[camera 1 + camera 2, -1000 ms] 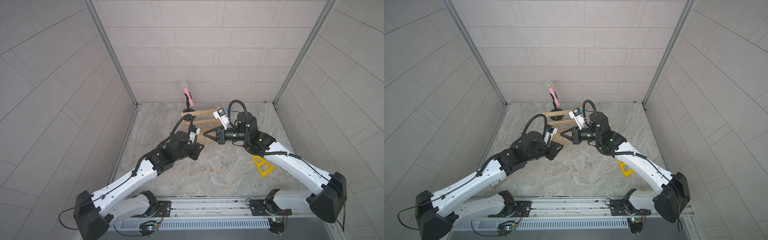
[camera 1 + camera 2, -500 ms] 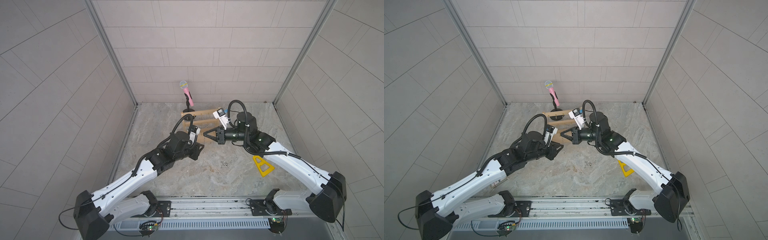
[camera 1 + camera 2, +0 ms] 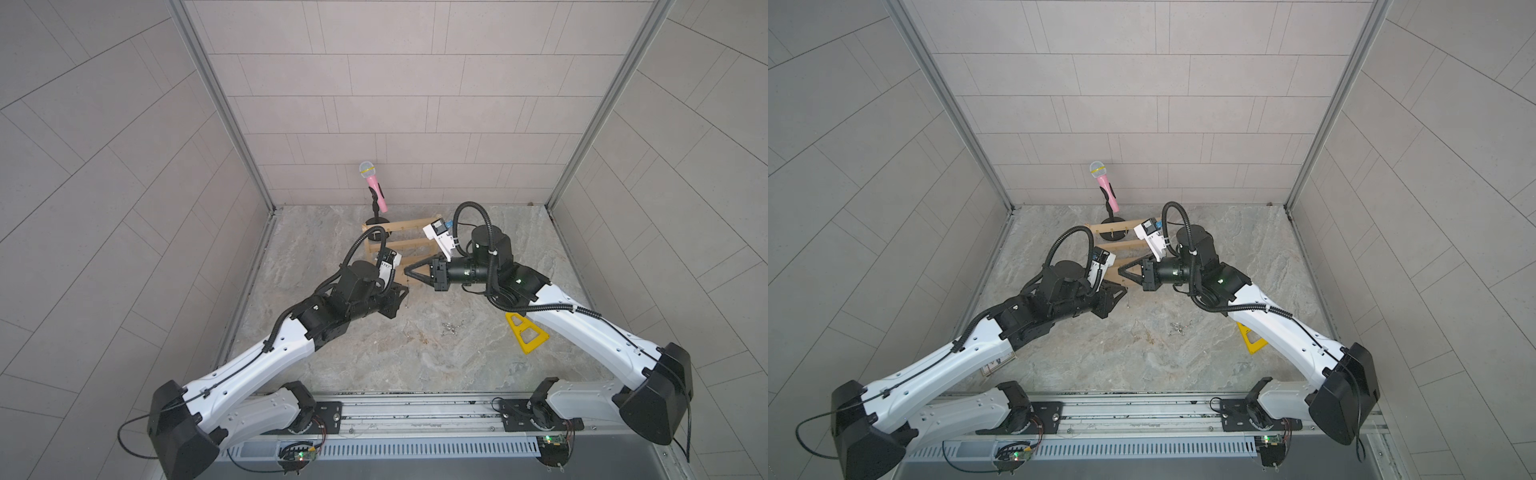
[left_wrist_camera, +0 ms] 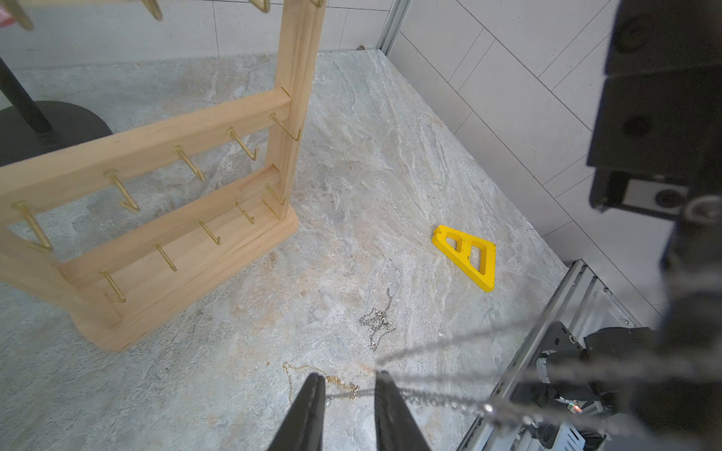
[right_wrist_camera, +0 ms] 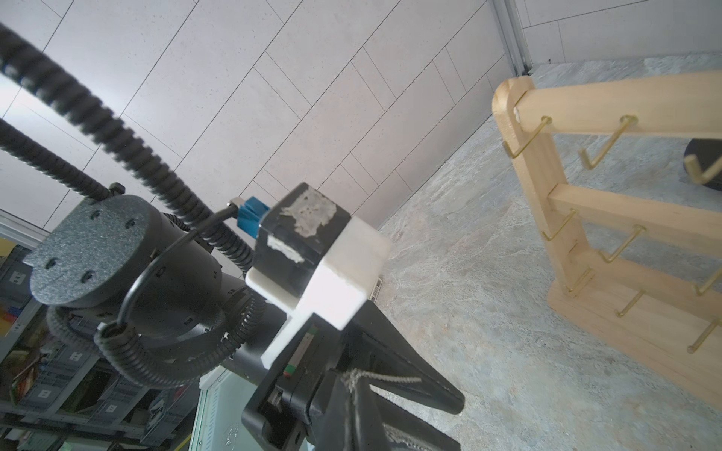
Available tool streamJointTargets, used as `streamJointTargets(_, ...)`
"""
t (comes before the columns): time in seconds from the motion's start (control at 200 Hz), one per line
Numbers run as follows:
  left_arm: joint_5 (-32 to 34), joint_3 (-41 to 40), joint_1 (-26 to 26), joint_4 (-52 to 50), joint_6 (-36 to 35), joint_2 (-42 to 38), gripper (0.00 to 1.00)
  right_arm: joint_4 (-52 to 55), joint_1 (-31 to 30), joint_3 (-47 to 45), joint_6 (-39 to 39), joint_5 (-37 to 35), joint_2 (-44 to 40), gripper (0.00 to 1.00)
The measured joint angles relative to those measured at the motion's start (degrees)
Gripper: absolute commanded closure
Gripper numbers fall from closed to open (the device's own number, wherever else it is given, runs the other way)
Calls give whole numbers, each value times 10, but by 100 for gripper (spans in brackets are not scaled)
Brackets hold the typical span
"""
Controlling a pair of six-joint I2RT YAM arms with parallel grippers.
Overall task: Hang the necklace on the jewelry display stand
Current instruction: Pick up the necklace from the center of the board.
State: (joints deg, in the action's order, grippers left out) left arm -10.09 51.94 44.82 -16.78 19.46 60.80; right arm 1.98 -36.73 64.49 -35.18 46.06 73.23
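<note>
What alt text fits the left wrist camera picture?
A claw, tips apart, has a silver necklace stretched across it above a stone table. Beyond: a wooden jewelry display stand with brass hooks, a silver chain, a gold chain and a yellow triangular block.

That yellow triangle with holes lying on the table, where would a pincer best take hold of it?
Probably the crossbar between the two cut-outs of the yellow triangle, coming straight down from above. It lies flat on the table, so from the side its low edges give little to hold, while the holes may leave room for a pincer finger on each side of the bar.
</note>
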Motion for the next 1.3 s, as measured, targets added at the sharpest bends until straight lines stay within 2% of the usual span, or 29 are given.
streamJointTargets(1.301, 19, 0, 0, -20, -11, -14, 76, 0, 0, 3, 0, -4, 13, 100)
